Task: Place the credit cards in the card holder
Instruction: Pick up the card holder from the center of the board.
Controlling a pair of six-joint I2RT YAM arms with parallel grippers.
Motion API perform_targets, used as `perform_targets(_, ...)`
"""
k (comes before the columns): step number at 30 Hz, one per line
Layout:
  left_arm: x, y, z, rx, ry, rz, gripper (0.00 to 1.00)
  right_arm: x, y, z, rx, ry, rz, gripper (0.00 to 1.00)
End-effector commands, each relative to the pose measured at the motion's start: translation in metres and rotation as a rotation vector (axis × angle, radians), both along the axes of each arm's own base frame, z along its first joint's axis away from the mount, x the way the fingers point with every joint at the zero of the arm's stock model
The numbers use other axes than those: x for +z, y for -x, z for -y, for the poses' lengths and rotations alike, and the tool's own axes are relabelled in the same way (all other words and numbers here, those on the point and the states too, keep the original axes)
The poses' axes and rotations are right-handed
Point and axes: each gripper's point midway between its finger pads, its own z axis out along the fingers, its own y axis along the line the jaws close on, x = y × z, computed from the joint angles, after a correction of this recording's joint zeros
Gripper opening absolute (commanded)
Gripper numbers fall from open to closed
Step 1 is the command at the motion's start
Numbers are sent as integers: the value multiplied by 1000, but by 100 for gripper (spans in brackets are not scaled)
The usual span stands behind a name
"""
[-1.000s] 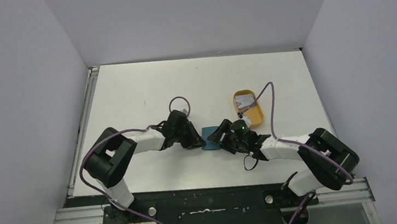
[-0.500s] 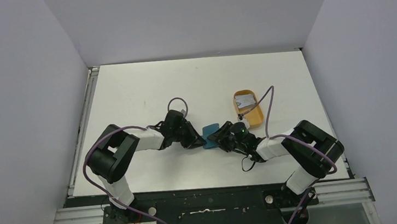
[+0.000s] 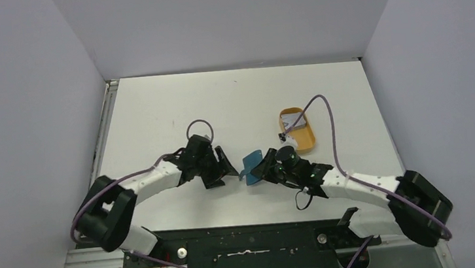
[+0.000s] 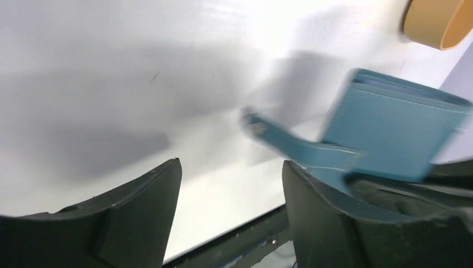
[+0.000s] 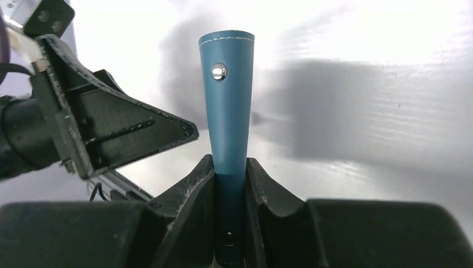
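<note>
The teal-blue card holder (image 3: 251, 161) stands tilted up off the table between the two arms. My right gripper (image 3: 263, 170) is shut on its lower edge. In the right wrist view the card holder (image 5: 228, 106) rises straight out of the gripper (image 5: 230, 163), snap button facing the camera. My left gripper (image 3: 227, 168) is open just left of the holder, with nothing between its fingers (image 4: 139, 215). In the left wrist view the card holder (image 4: 393, 131) and its snap tab (image 4: 290, 142) are at the right. Whitish credit cards (image 3: 293, 123) lie in the orange tray.
The orange oval tray (image 3: 310, 141) sits on the table behind and right of my right gripper, and its end also shows as the tray (image 4: 435, 22) in the left wrist view. Purple cables loop over both arms. Grey walls enclose the table.
My left gripper has opened, let go of the card holder and drawn back to the left. My right gripper has closed on the holder, which now stands more upright.
</note>
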Motion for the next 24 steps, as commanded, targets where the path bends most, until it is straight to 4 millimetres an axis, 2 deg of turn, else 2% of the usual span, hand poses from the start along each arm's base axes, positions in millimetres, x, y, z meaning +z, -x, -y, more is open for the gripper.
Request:
perform_targets(1,58,10,-55,63,-182,99,69,68,5,39,92,235,205,0)
perform_targets(6,155,-5,-93,194,-196,402,81,148,0,82,184,528,447,0)
perform_targets(7,170,-8,-102,234,-204,460,91,164,-3,89,199,598,500,0)
perform_targets(8,184,-10,-109,263,-198,506,97,182,-6,94,213,665,553,0)
perform_targets(12,228,-15,-125,338,-153,676,97,243,-21,108,207,933,741,0)
perform_targets(16,262,-13,-118,322,1,794,97,295,-27,111,137,1200,953,0)
perform_targets(19,287,-7,-108,276,98,877,97,319,-24,104,76,1381,1056,0)
perform_targets(24,315,-2,-92,193,198,969,97,331,-23,85,36,1562,1175,0)
